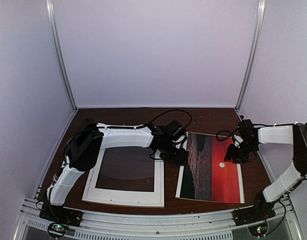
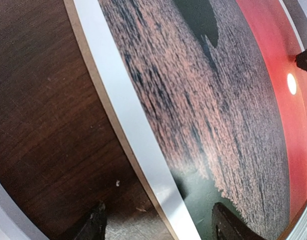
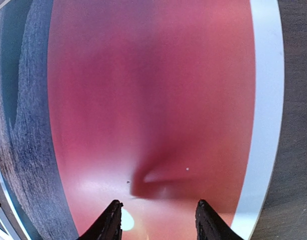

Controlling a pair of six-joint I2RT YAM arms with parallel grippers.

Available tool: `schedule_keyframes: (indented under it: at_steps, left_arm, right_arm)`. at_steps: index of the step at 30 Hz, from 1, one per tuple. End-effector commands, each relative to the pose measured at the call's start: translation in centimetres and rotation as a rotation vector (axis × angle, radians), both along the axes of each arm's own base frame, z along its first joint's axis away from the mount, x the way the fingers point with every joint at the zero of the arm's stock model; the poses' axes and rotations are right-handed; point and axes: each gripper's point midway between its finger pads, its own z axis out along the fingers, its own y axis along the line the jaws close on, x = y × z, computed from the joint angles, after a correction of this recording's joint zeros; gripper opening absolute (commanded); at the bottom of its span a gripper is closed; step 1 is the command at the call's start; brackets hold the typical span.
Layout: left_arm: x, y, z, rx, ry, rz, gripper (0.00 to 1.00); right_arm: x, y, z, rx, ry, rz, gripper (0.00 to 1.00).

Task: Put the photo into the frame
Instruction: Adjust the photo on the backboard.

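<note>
A dark wooden table (image 1: 208, 117) is seen, closed in by pale walls on three sides. On its left half the white frame (image 1: 124, 198) is laid flat. Bare wood is shown through its opening, so nothing is held inside it. Just beside it to the right, parted from it by a narrow strip of table, the photo (image 1: 211, 167) is laid face up. Its dark water is turned toward the frame, its red sky and small white sun toward the right edge.

The left gripper (image 1: 180, 156) is stretched across past the frame's upper right corner and held low over the photo's left edge. In the left wrist view its fingers (image 2: 96, 225) are shown apart, set astride the white border, one over wood and one over the print. Whether the paper is touched cannot be told.

The right gripper (image 1: 237, 152) is poised over the red sky near the sun. In the right wrist view its fingers (image 3: 109, 222) are spread as well. Nothing is caught between them, and a soft shadow is cast on the red below.

By these views, no part of the task can be counted as done. The photo is yet to be gripped or slid, carried left, squared with the frame and set into the opening. The stage is judged to be the approach: both claws are placed over the print, and the grasp is not yet made.
</note>
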Motion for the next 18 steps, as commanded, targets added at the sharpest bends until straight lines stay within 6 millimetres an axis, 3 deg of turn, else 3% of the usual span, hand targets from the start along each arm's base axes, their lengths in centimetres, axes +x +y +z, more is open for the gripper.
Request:
schedule_keyframes:
  at_steps: [1,8,14,18]
  left_arm:
    - [0.0,0.9,-1.6,0.036,0.026,0.035,0.72]
    - [-0.3,1.2,-1.7,0.031,0.033,0.042,0.64]
    - [-0.2,1.7,-1.5,0.049,0.009,0.041,0.58]
    - [-0.6,1.6,-1.6,0.061,-0.004,0.017,0.57]
  right_arm:
    - [-0.8,1.8,-1.1,0.037,0.05,0.021,0.5]
    - [-0.4,3.3,-0.1,0.048,0.016,0.058,0.49]
    - [-0.6,-0.4,2.7,-0.115,-0.026,0.006,0.57]
    - [-1.3,-3.4,3.0,-0.183,-0.008,-0.064,0.6]
